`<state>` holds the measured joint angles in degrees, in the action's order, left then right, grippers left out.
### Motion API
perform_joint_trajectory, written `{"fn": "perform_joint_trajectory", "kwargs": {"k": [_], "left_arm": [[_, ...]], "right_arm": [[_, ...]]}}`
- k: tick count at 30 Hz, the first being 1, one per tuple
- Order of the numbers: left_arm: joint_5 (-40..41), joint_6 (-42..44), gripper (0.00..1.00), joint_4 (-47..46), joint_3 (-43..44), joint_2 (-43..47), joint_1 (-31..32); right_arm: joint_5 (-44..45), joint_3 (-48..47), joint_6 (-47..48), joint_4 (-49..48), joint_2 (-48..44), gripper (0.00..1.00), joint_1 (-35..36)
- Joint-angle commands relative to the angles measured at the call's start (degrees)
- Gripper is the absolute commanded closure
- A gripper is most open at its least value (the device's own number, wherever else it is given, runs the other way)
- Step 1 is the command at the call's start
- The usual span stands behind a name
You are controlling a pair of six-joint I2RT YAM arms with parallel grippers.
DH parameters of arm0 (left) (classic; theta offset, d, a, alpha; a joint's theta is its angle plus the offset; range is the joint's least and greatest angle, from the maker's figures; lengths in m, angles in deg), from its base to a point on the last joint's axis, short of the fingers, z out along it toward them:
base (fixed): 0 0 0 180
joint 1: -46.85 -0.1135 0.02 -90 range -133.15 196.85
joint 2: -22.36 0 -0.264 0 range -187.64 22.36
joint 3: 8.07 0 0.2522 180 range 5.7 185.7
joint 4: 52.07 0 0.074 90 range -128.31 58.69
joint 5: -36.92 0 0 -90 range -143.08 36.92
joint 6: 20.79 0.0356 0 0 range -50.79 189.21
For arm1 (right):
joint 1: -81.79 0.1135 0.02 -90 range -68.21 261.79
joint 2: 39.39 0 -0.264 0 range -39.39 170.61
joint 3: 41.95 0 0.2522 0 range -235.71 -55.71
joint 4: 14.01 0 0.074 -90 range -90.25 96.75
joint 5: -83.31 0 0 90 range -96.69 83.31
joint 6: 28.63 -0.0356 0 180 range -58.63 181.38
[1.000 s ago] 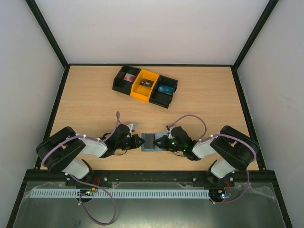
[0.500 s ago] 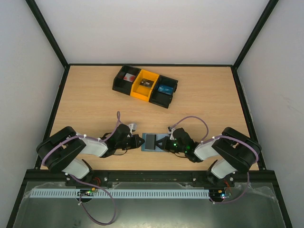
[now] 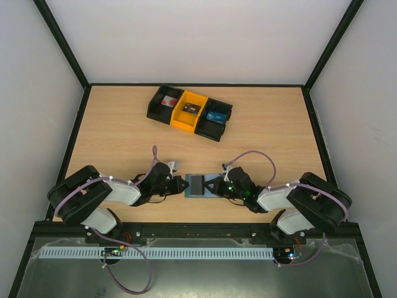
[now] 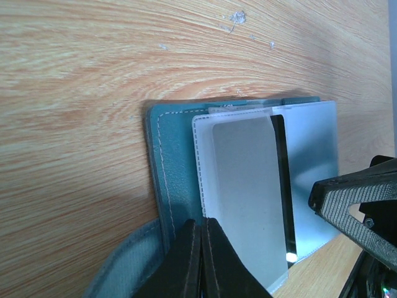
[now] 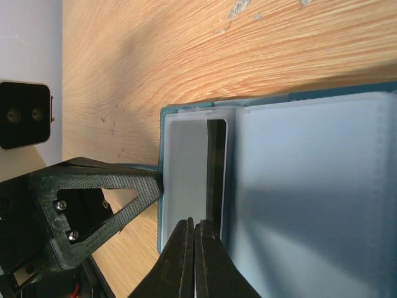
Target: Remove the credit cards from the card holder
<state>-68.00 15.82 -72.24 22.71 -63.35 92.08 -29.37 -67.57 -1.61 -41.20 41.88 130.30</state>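
The slate-blue card holder point(image 3: 200, 186) lies open and flat on the table between my two grippers. In the left wrist view its stitched blue edge point(image 4: 173, 161) frames a clear pocket holding a grey card point(image 4: 245, 186) with a black stripe. My left gripper point(image 4: 201, 222) is shut, its tip resting on the holder's left edge beside the pocket. My right gripper point(image 5: 193, 225) is shut, its tip held just above the holder next to the stripe. The holder's pale right half point(image 5: 310, 174) lies flat. In the top view the left gripper point(image 3: 184, 184) and right gripper point(image 3: 211, 185) face each other across the holder.
A black-and-yellow compartment tray point(image 3: 201, 98) stands at the back centre, holding a red-and-white item point(image 3: 167, 101), a dark item point(image 3: 190, 109) and a bright blue item point(image 3: 216, 116). Black rails edge the table at both sides and the back.
The right arm's elbow has swung out to the right and lower, while its gripper stays at the holder's right side. The left arm and the holder have not visibly moved.
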Motion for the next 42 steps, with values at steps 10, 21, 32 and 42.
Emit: {"fn": "perform_joint_trajectory", "kwargs": {"k": [10,21,32,42], "left_arm": [[3.3,-0.2,0.97,7.5,-2.8,-1.7,0.3],[3.0,-0.3,0.97,6.3,-3.0,-2.8,0.6],[3.2,-0.3,0.97,5.9,-3.1,-3.3,0.6],[3.2,0.3,0.97,6.4,-2.5,-3.5,0.5]], "right_arm": [[1.8,-0.7,0.2,1.9,-0.5,0.93,0.3],[0.8,-2.9,-0.5,0.2,6.7,0.81,0.3],[2.7,-1.8,-0.4,0.0,5.2,0.98,0.3],[6.6,0.1,0.5,5.8,-1.0,0.98,0.3]]}}
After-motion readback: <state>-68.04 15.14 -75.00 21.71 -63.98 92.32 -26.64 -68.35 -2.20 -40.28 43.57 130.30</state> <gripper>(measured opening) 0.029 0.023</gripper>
